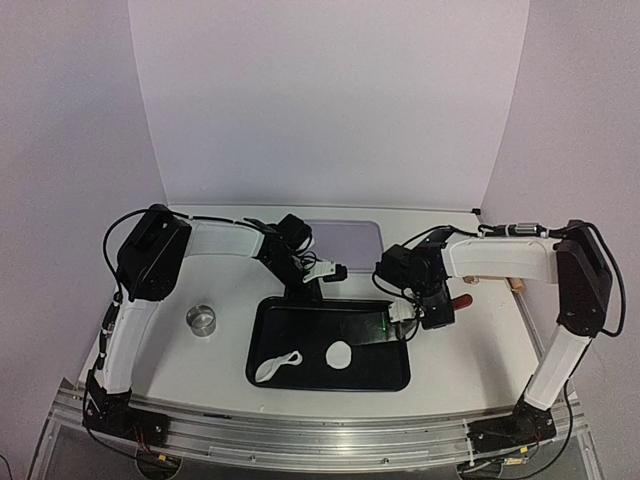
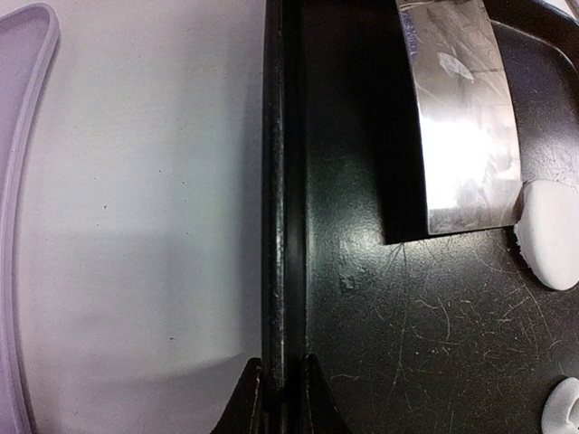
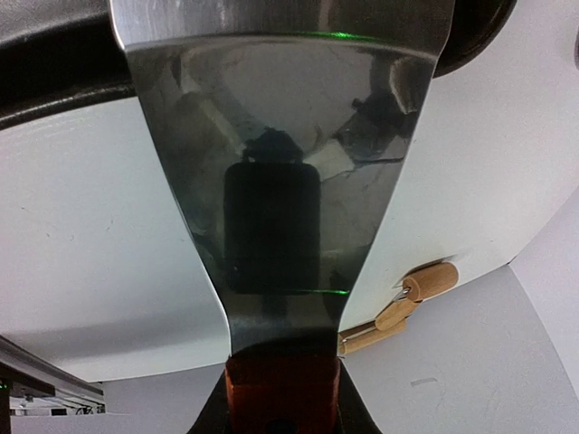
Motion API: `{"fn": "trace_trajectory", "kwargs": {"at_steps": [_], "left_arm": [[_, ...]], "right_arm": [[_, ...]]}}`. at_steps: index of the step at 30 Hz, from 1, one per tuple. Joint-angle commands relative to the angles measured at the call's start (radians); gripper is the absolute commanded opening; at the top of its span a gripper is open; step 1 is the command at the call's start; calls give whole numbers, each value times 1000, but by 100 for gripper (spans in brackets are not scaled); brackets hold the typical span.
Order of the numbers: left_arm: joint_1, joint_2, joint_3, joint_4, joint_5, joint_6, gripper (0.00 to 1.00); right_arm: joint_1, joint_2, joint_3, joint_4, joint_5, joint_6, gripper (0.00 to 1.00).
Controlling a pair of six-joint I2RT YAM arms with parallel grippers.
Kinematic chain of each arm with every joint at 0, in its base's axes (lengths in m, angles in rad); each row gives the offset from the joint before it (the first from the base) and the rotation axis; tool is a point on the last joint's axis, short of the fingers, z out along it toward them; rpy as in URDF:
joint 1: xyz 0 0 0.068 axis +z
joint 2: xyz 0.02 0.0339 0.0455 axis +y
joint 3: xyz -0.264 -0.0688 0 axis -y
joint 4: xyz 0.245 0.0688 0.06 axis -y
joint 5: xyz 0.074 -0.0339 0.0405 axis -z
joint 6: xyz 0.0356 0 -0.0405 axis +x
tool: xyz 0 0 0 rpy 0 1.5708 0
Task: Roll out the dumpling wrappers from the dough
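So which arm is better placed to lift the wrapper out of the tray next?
Right, probably: the right pincer holds the spatula, its blade near the wrapper. The left pincer is busy clamping the tray rim.

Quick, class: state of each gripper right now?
Left gripper: shut on the rim of the black tray.
Right gripper: shut on the handle of the metal scraper.

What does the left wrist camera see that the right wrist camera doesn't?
Only the left wrist view: the left gripper pinching the black tray's rim, the white wrapper, a dough scrap and the lavender tray's edge. Only the right wrist view: the spatula's reddish handle in the right gripper, and a wooden rolling pin. Both: the spatula's shiny blade and the black tray.
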Motion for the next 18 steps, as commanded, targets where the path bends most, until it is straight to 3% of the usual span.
{"fn": "trace_trajectory", "kwargs": {"at_steps": [1, 18], "left_arm": [[-1, -10, 40, 0, -103, 57, 0], [0, -17, 39, 0, -109, 65, 0]], "right_arm": [[-10, 10, 39, -37, 34, -153, 0], [-34, -12, -25, -45, -21, -303, 0]]}}
